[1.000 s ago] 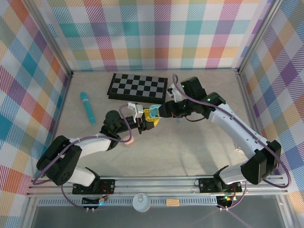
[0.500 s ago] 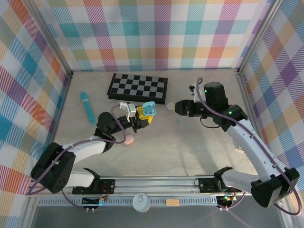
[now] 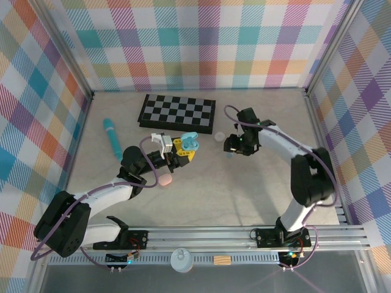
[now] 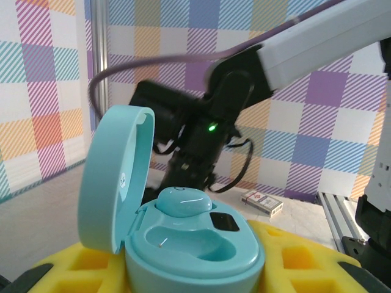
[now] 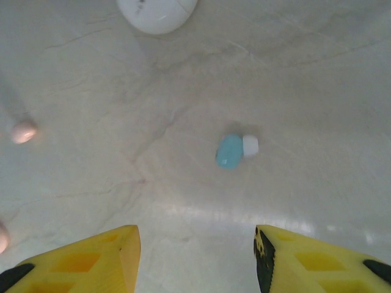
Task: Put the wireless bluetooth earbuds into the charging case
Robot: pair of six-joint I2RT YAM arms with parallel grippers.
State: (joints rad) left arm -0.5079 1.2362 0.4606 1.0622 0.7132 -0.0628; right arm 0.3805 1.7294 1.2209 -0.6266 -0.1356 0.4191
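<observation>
Right wrist view shows the blue earbud (image 5: 235,151) lying loose on the table (image 5: 317,73), about midway between its far and near edges; my right gripper (image 5: 195,244) hangs over it, fingers spread to straddle it; my left gripper (image 3: 179,151) pinches the charging case (image 4: 194,244) upright, lid back, beside the seated earbud (image 4: 183,200) one well free to receive it.

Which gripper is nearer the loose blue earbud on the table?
Right. The right gripper hovers open just above the loose blue earbud. The left gripper is farther off, to the earbud's left in the top view, holding the open blue case.
</observation>
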